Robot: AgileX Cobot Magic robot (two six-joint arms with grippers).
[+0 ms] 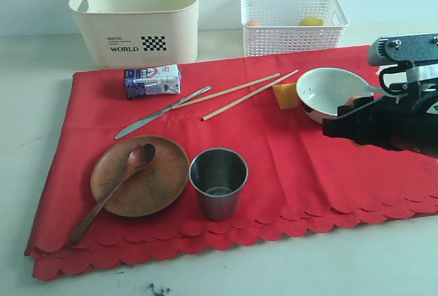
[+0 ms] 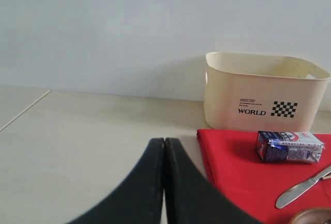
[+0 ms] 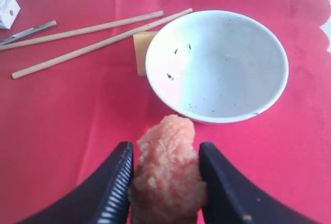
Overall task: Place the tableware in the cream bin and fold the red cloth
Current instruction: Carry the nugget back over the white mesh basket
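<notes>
The right gripper (image 3: 165, 154) sits at the right edge of the exterior view, over the red cloth (image 1: 287, 166). Its fingers (image 3: 116, 182) pinch a pink food piece (image 3: 165, 188) just beside the white bowl (image 3: 217, 63). The left gripper (image 2: 164, 149) has its fingers pressed together, holding nothing.

The step in hand appears to be clearing food rather than tableware. The plate (image 1: 140, 176), spoon (image 1: 113, 197), knife (image 1: 161, 111), chopsticks (image 1: 239, 91) and cup (image 1: 219, 183) all lie on the cloth. The cream bin (image 1: 137, 19) stands at upper left.

The next move probably calls for carrying the food to the white bowl and spreading the fingers there.

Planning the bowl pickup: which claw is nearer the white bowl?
Right. Right claw hangs beside the white bowl; left claw is off the opposite end of the red cloth.
</notes>
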